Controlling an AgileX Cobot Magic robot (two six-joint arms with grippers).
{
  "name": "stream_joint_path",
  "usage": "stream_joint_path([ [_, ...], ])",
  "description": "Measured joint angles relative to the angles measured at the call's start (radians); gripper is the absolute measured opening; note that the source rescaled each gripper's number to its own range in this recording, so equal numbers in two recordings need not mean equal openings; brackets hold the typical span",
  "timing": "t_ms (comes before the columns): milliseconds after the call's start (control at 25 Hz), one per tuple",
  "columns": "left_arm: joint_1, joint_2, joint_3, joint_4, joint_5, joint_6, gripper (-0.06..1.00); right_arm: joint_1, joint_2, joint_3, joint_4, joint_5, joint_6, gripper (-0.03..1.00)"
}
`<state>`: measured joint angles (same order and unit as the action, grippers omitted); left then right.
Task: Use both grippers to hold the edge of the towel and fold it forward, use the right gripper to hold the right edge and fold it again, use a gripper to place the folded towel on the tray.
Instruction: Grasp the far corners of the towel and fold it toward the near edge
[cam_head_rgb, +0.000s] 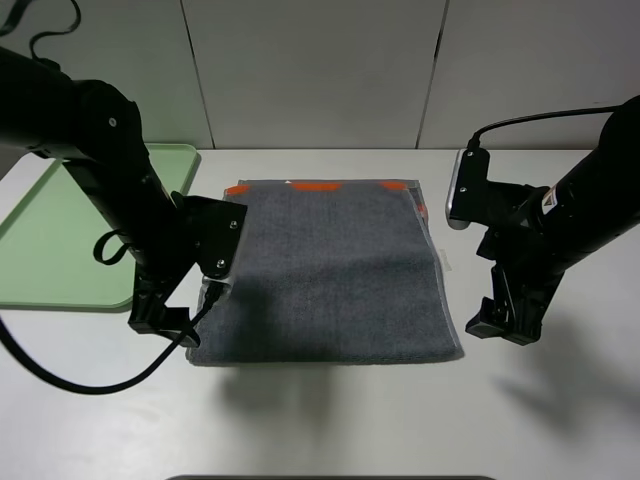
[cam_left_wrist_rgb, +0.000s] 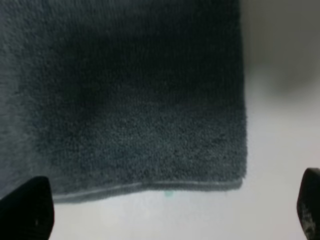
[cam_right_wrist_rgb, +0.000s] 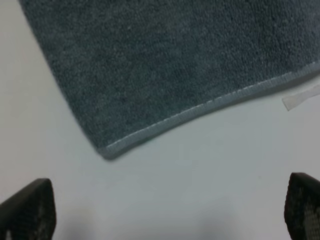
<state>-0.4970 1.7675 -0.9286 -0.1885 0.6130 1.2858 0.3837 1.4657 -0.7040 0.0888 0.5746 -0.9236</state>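
Note:
The dark grey towel (cam_head_rgb: 325, 270) lies flat in the middle of the white table, with its orange stripes along the far edge. My left gripper (cam_head_rgb: 165, 320) is open and empty, just off the towel's near left corner. In the left wrist view the towel (cam_left_wrist_rgb: 125, 95) ends at a corner just ahead of the open gripper (cam_left_wrist_rgb: 167, 212). My right gripper (cam_head_rgb: 500, 325) is open and empty, beside the near right corner. The right wrist view shows that corner of the towel (cam_right_wrist_rgb: 165, 65) a little ahead of the gripper (cam_right_wrist_rgb: 165, 212). The pale green tray (cam_head_rgb: 60, 240) sits at the far left.
The left arm reaches over the tray's right side. A small white strip (cam_right_wrist_rgb: 300, 97) lies on the table beside the towel's right edge. Bare white table runs along the front of the towel. A grey panelled wall stands behind the table.

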Motion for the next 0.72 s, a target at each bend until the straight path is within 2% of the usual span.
stream_joint_path([
  [320, -0.010, 0.093, 0.011, 0.015, -0.018, 0.008, 0.98, 0.000, 0.000, 0.000, 0.000, -0.012, 0.000, 1.00],
  [720, -0.109, 0.106, 0.022, 0.038, -0.029, 0.008, 0.98, 0.000, 0.000, 0.000, 0.004, -0.025, 0.000, 1.00],
])
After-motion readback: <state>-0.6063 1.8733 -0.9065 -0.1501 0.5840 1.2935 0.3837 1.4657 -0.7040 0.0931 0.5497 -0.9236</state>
